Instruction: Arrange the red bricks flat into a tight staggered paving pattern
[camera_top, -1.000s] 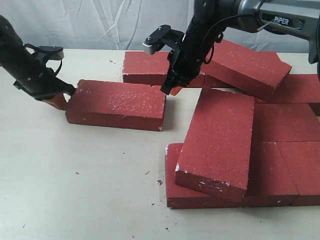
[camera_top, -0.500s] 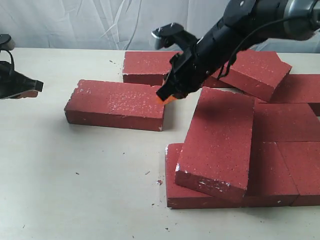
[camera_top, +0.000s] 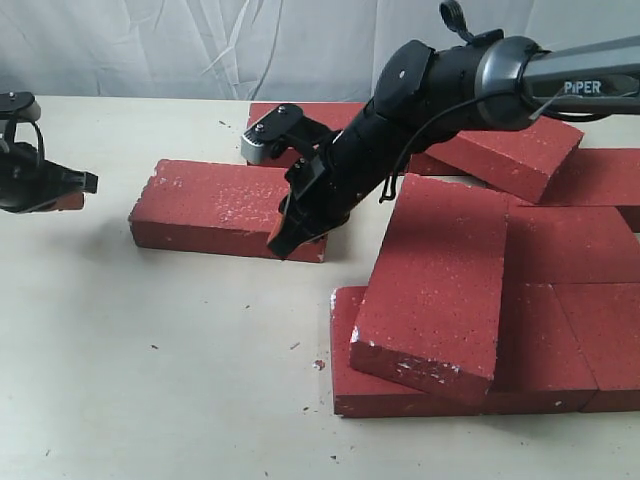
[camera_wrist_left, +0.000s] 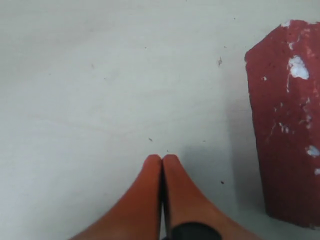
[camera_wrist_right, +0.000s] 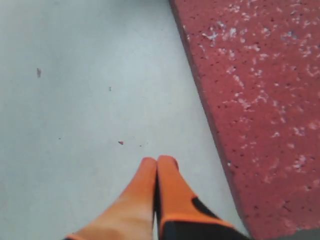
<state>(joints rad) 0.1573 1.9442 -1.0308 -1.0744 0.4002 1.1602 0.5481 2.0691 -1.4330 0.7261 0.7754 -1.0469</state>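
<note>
One loose red brick (camera_top: 225, 205) lies flat at left centre. My right gripper (camera_top: 277, 240) is shut and empty, its orange tips down at that brick's front right corner. In the right wrist view the shut gripper (camera_wrist_right: 158, 161) hovers over bare table beside a speckled brick (camera_wrist_right: 260, 95). Far to the left, clear of the brick's end, my left gripper (camera_top: 82, 190) is shut and empty; the left wrist view shows the gripper (camera_wrist_left: 161, 158) closed with that brick (camera_wrist_left: 290, 125) off to one side. A tilted brick (camera_top: 440, 285) rests on flat bricks (camera_top: 575, 340).
Another brick (camera_top: 520, 150) leans tilted at the back right, and one (camera_top: 290, 112) lies flat behind the right arm. Small red crumbs (camera_top: 318, 364) dot the pale table (camera_top: 150, 350). A white cloth backdrop hangs behind.
The left gripper has pulled back leftward from the loose brick's end. The right gripper swung from the brick's far right corner down to its front right corner. The brick itself stayed put.
</note>
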